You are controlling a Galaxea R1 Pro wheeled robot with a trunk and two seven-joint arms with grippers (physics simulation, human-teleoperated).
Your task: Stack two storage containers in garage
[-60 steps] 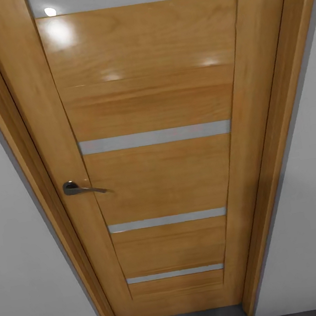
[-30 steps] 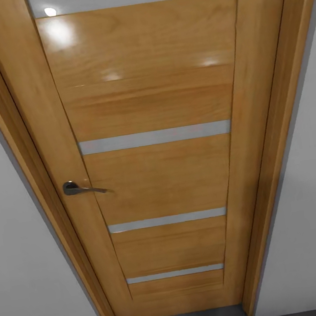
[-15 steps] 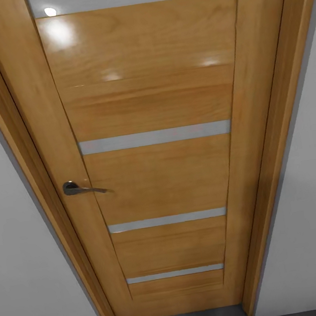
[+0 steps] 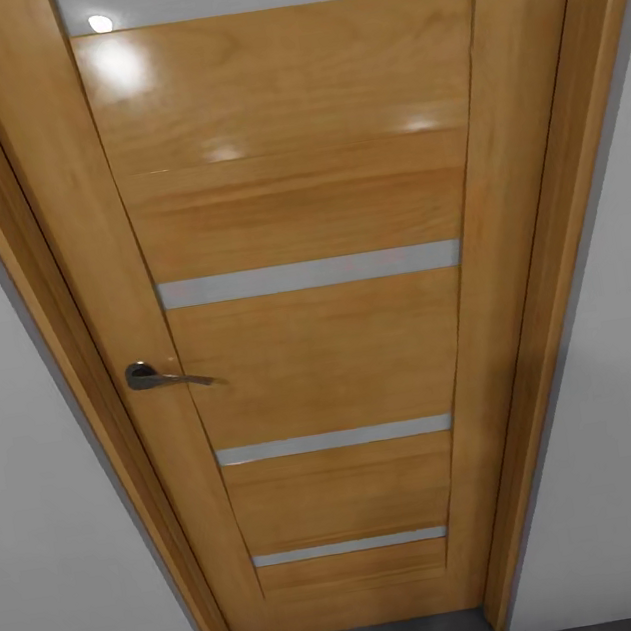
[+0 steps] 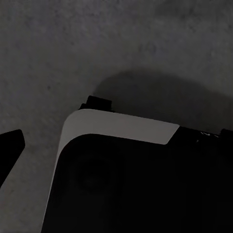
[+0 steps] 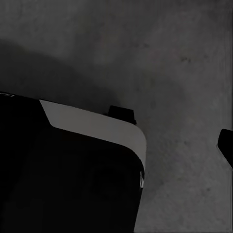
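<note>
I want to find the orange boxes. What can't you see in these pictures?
- Behind the shut door, head view: the wood blocks it, and the glass slits look frosted.
- Door's top, head view: cut off by the picture's edge.
- Floor under the robot's base, wrist views: the dark base covers it.
- Grippers open or shut: cannot tell.

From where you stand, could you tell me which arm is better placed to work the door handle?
Left, probably: the door handle sits on the left side of the closed door, nearer that arm. Both wrist cameras face the grey floor, so either arm must rise first.
</note>
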